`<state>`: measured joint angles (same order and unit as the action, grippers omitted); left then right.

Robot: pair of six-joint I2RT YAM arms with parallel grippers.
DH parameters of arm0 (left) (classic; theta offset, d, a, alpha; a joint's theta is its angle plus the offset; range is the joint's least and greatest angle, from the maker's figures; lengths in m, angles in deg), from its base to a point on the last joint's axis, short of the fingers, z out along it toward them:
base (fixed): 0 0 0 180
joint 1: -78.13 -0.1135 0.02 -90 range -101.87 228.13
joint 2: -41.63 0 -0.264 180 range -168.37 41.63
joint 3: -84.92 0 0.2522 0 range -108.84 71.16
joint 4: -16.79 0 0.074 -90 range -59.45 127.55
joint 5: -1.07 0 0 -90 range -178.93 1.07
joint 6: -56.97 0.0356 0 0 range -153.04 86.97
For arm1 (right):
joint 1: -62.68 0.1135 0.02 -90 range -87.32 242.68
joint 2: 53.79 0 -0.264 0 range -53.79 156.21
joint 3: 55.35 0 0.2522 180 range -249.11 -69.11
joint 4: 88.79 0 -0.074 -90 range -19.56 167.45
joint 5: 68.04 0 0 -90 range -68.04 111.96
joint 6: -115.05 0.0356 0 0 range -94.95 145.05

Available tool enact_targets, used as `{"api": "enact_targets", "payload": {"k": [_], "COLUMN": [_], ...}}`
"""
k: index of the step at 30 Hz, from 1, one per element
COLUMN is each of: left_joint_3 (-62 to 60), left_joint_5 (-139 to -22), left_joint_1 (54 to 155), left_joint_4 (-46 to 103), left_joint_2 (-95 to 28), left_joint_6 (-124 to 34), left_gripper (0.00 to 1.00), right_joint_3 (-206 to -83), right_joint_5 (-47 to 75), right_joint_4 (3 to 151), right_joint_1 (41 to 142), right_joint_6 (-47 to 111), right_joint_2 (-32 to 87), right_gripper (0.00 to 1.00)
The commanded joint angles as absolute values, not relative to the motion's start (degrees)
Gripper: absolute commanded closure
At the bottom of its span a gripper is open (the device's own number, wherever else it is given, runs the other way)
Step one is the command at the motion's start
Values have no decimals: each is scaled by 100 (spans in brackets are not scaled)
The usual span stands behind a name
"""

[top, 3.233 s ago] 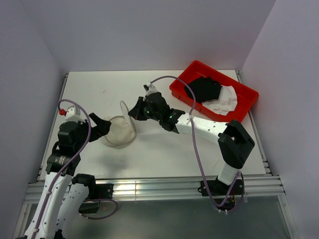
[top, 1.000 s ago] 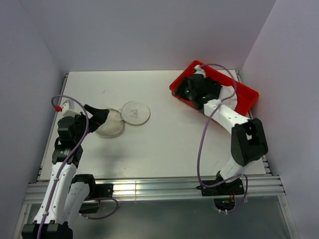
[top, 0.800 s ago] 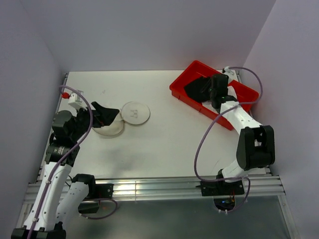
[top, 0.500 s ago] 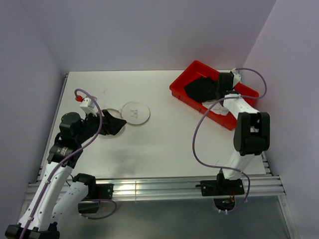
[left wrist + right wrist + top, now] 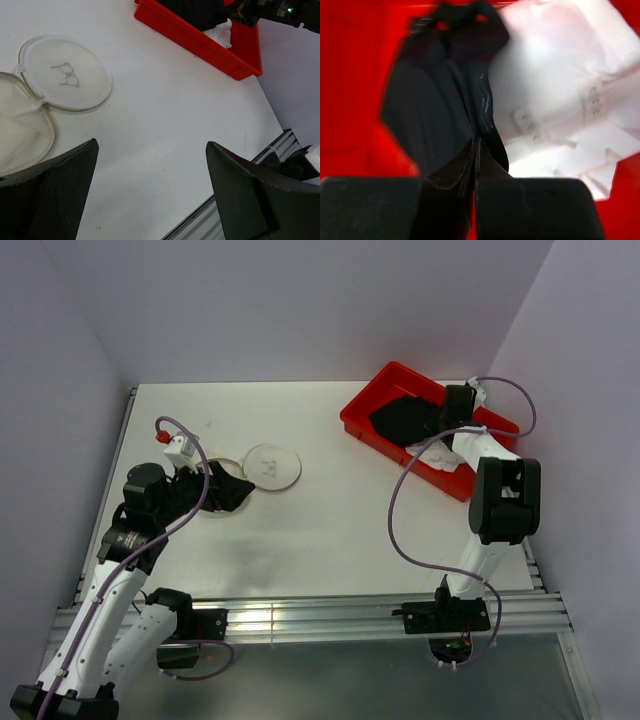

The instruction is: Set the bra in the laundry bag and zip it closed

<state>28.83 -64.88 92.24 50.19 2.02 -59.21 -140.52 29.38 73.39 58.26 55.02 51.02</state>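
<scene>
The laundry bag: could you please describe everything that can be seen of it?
The laundry bag is whitish, translucent mesh with a tan-edged rim. It lies unzipped on the white table. Its round lid is flat, shows a small grey line drawing, and joins the round body beside it by a narrow strip. The part of the body in view holds nothing. The open left claw is over the body and hides part of it; they do not touch.

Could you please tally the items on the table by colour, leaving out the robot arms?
Red: 1 (tray)
Black: 1 (cloth)
White: 2 (bra, bag)
Total: 4
</scene>
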Motion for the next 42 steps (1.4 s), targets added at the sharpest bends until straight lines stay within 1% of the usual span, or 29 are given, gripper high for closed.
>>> {"api": "enact_targets", "payload": {"k": [1, 3, 7, 9, 10, 12, 13, 15, 16, 17, 18, 19, 20, 21, 22, 24, 27, 28, 29, 30, 31, 32, 34, 36, 37, 38, 39, 41, 42], "left_joint_3": [2880, 2897, 2897, 2906, 2897, 2923, 2924, 2941, 2959, 2967, 2967, 2967, 2967, 2967, 2967, 2906, 2810, 2792, 2774, 2748, 2722, 2704, 2538, 2223, 2090, 1993, 1740, 1431, 1116], "left_joint_5": [-6485, -6441, -6450, -6406, -6389, -6371, -6379, -6380, -6345, -6318, -6275, -6222, -6230, -6265, -6309, -6511, -6818, -6958, -7116, -7466, -7643, -7828, -8268, -8697, -8752, -8796, -8857, -8858, -8858], "left_joint_1": [9167, 9141, 9088, 9070, 9062, 9053, 9053, 9053, 9053, 9053, 9061, 9061, 9079, 9105, 9158, 9403, 9948, 10132, 10534, 10764, 10993, 11448, 11872, 12373, 12514, 12777, 12892, 13129, 13183], "left_joint_4": [4884, 4866, 4839, 4796, 4778, 4734, 4725, 4708, 4699, 4681, 4664, 4672, 4672, 4664, 4672, 4664, 4541, 4497, 4366, 4278, 4172, 3945, 3759, 3584, 3496, 3364, 3215, 3117, 3117], "left_joint_2": [173, 156, 121, 112, 94, 85, 85, 76, 50, 7, -37, -134, -178, -222, -318, -424, -679, -801, -872, -951, -1161, -1319, -1906, -2382, -2872, -3103, -3331, -4043, -4263], "left_joint_6": [-5852, -5852, -5887, -5896, -5931, -5958, -5975, -6010, -6045, -6072, -6081, -6133, -6160, -6186, -6256, -6362, -6590, -6712, -6766, -6827, -6932, -6968, -6960, -6916, -6733, -6592, -6477, -6178, -6134], "left_gripper": [5, 5, 5, 5, 4, 4, 4, 2, 2, 1, 1, 1, 1, 1, 1, 2, 4, 5, 5, 6, 7, 8, 12, 12, 12, 14, 16, 19, 22], "right_joint_3": [-13654, -13477, -13125, -12880, -12591, -12169, -11601, -11001, -10432, -10209, -9850, -9690, -9566, -9400, -9346, -9397, -9757, -9837, -9898, -9943, -9952, -9934, -9829, -9715, -9671, -9618, -9548, -9337, -9258], "right_joint_5": [2401, 2083, 1398, 1159, 1167, 1290, 1317, 1413, 1448, 1440, 1475, 1580, 1702, 1869, 1888, 1967, 2344, 2615, 2783, 3002, 3213, 3624, 3891, 4215, 4261, 4313, 4479, 4699, 4962], "right_joint_4": [8261, 8394, 8342, 8333, 8272, 8272, 8359, 8412, 8369, 8264, 8089, 7896, 7502, 7307, 7175, 6876, 6453, 6287, 6233, 6181, 6067, 6040, 6083, 6101, 6084, 6049, 6057, 6005, 5952], "right_joint_1": [5855, 5908, 6259, 6811, 7205, 7611, 7804, 8411, 8622, 8963, 9097, 9220, 9317, 9396, 9397, 9397, 9397, 9397, 9388, 9380, 9388, 9388, 9388, 9371, 9371, 9371, 9371, 9353, 9327], "right_joint_6": [5597, 5677, 5783, 5792, 5739, 5791, 5887, 6037, 6142, 6169, 6187, 6222, 6196, 6205, 6196, 6161, 5942, 5889, 5888, 5958, 6011, 6072, 6178, 6301, 6345, 6415, 6485, 6653, 6731], "right_joint_2": [3968, 3526, 2217, 1507, 1294, 863, 487, 55, -26, -88, -184, -289, -429, -805, -1000, -1518, -1679, -1653, -1618, -1522, -1477, -1442, -1398, -1415, -1450, -1520, -1782, -2117, -2466], "right_gripper": [100, 100, 100, 100, 100, 100, 100, 99, 82, 69, 59, 36, 26, 21, 20, 22, 28, 38, 44, 52, 92, 100, 100, 100, 100, 100, 100, 100, 100]}}
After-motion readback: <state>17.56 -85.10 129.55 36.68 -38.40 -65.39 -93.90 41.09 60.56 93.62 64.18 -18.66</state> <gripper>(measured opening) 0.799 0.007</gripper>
